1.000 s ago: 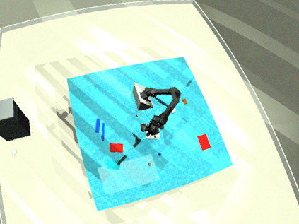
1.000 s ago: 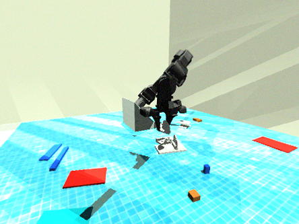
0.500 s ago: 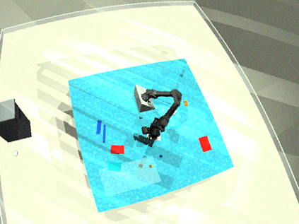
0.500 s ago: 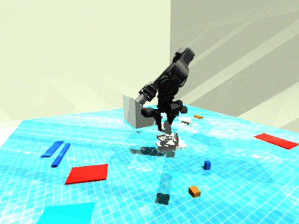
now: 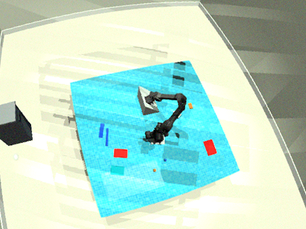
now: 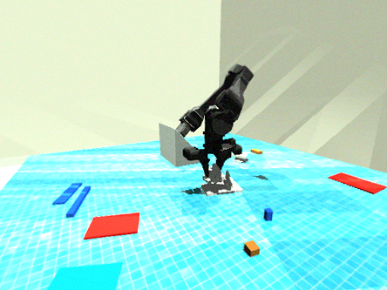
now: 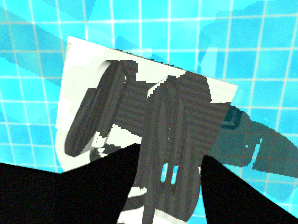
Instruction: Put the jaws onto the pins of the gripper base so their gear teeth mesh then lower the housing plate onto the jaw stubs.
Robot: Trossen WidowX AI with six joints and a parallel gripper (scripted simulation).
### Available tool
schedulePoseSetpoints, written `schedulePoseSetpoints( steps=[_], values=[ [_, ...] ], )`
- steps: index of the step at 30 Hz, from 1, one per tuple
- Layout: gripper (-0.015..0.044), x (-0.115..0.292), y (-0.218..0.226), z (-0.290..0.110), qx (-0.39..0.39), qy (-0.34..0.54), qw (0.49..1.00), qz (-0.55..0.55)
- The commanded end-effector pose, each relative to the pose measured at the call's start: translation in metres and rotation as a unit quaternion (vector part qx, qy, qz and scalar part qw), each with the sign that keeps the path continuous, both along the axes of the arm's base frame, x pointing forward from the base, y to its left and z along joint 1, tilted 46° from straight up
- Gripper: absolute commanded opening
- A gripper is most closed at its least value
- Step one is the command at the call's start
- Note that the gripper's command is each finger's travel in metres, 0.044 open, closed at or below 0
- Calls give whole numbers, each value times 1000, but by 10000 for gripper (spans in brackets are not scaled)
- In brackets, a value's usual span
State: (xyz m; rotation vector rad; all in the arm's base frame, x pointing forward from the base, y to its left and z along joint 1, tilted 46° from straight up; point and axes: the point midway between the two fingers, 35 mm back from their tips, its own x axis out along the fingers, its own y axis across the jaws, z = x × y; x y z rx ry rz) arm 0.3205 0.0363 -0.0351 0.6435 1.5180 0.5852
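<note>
The gripper (image 5: 147, 139) (image 6: 214, 171) (image 7: 170, 157), pointed downward, is clamped on a pale jaw (image 6: 215, 175) (image 7: 172, 112), held over the white gripper base (image 5: 162, 142) (image 6: 234, 189) (image 7: 80, 55) on the blue tabletop (image 5: 133, 195) (image 6: 172, 265) (image 7: 30, 145). A second jaw (image 6: 228, 181) (image 7: 100, 110) stands on the base beside it; whether the gear teeth mesh cannot be told from these views

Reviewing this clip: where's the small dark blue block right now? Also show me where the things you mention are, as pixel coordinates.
In the exterior view, the small blue block (image 5: 165, 160) (image 6: 268, 214) stands right of centre, behind the nearer orange block (image 5: 154, 170) (image 6: 252, 248).
</note>
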Motion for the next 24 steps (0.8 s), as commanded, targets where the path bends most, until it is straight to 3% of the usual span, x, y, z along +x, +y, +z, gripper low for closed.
schedulePoseSetpoints(
  steps=[1,24],
  values=[
    [134,-3,7,-6,4,7,1000,-2],
    [134,-3,10,-9,5,6,1000,-1]
  ],
)
